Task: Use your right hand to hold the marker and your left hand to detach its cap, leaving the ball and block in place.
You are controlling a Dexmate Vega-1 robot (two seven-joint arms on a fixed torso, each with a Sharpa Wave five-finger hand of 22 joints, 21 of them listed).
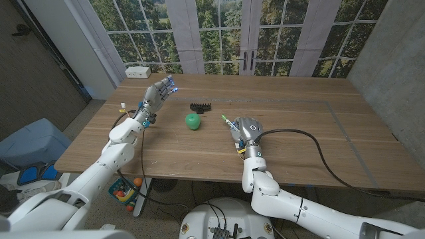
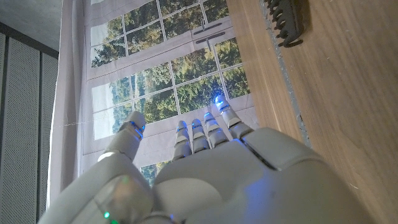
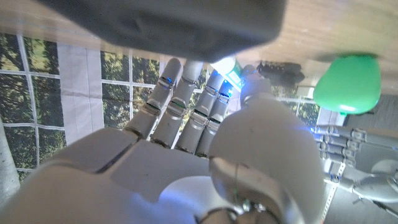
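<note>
The right hand (image 1: 244, 131) grips the marker (image 1: 228, 121) low over the counter (image 1: 312, 133), tip toward the green ball (image 1: 192, 121). The left hand (image 1: 158, 93) hovers raised, fingers spread, holding nothing, near the black block (image 1: 200, 105).

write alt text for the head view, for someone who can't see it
The robot's right hand grips a marker on a wooden table. Its left hand is raised with fingers spread, holding nothing. Between them sit a green ball and a dark toothed block.

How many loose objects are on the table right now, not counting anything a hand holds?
3: the green ball at the table's middle, the black block just behind it, and the white box at the back left corner. The marker is in the right hand.
</note>
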